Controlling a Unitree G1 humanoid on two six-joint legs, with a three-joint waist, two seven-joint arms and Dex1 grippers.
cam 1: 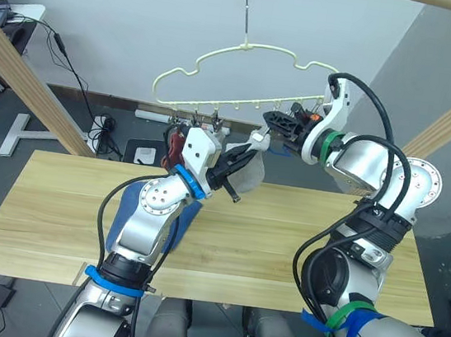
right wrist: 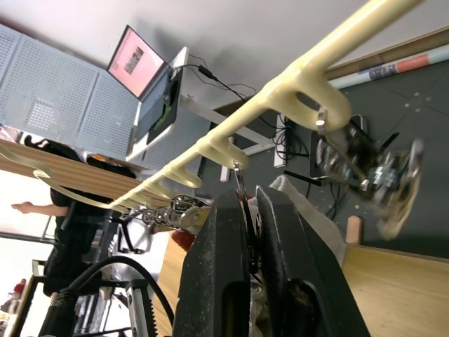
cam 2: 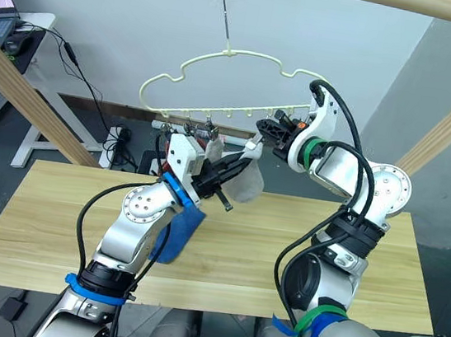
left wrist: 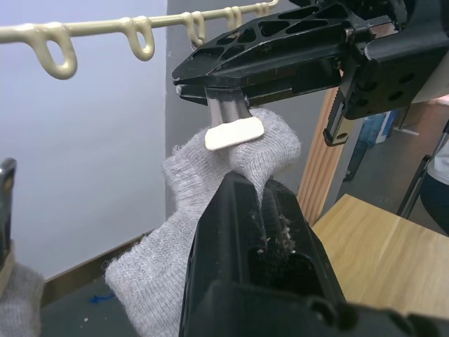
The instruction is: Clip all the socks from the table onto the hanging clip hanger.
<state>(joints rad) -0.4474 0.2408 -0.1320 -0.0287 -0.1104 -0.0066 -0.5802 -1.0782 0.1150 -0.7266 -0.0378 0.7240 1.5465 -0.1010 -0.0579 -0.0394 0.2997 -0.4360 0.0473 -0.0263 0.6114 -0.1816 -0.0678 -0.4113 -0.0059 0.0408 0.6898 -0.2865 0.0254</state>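
My left pincer [cam 1: 241,164] grips the grey sock [left wrist: 210,182], lifting it just under my right pincer [cam 1: 271,125], which squeezes a clip [left wrist: 226,116] on the clip hanger [cam 1: 223,60] open for it.

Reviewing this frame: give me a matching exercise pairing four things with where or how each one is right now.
Things:
1. grey sock
2. blue sock
3. right gripper
4. clip hanger

States:
a. lying on the table
b. hanging by its hook
c. squeezing a clip
d. held up by the left gripper

Pairs: 1-d, 2-a, 3-c, 4-b
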